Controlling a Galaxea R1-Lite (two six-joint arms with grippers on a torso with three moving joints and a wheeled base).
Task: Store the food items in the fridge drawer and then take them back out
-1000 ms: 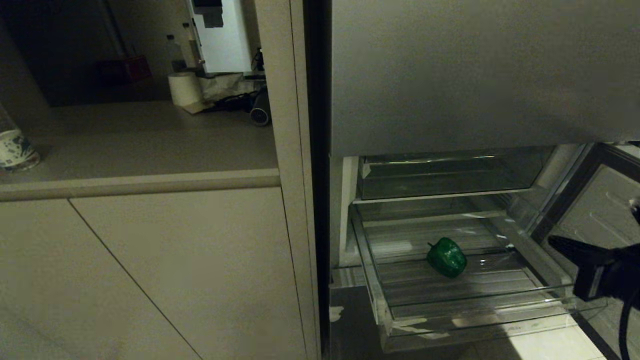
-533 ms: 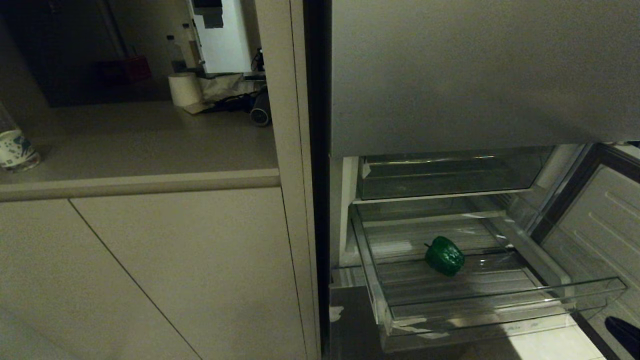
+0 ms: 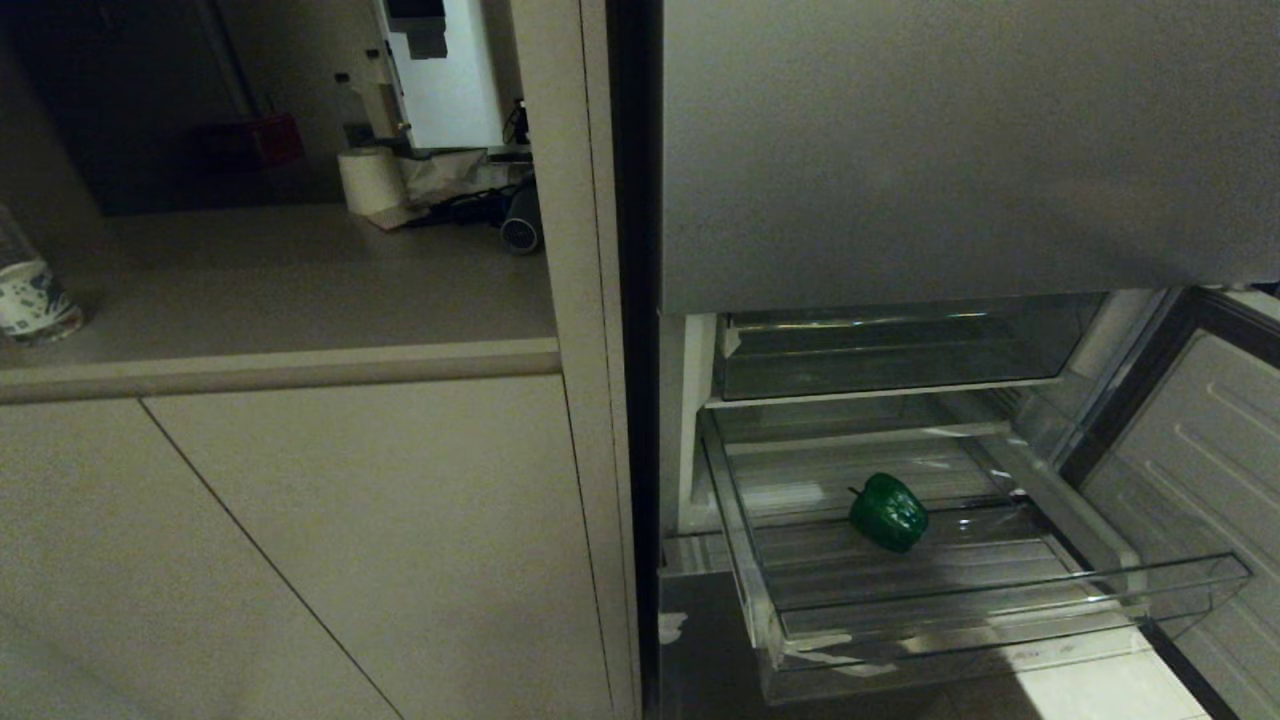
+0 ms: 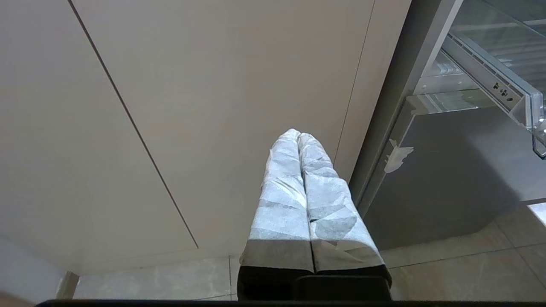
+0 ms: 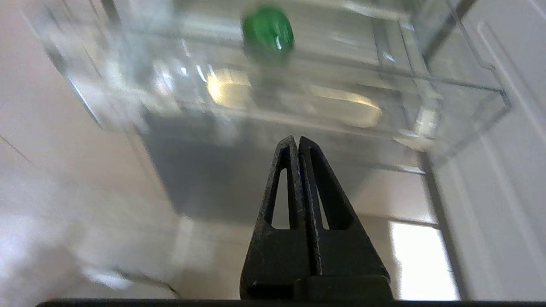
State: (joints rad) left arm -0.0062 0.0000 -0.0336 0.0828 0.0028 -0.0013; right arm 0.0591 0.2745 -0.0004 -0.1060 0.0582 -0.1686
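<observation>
The clear fridge drawer [image 3: 1000,600] is pulled out below the grey fridge door. A glossy green bell pepper [image 3: 888,512] lies on its ribbed bottom, near the middle. From the right wrist view the pepper [image 5: 268,30] shows over the clear drawer's front rim from above and in front. My right gripper [image 5: 297,140] is shut and empty, low in front of the drawer and out of the head view. Shut and empty too, my left gripper [image 4: 298,134], wrapped in white, hangs parked by the beige cabinet door. No potato is in view.
A beige counter [image 3: 280,300] carries a paper roll [image 3: 372,180], cables and a water bottle [image 3: 30,295] at its left end. The cabinet front [image 3: 300,540] stands left of the fridge. The open fridge door [image 3: 1200,480] is at the right. A clear compartment [image 3: 900,350] sits above the drawer.
My right gripper, seen a second ago at the drawer's right end, has dropped down and out of the head view. The pepper and drawer have stayed put.
</observation>
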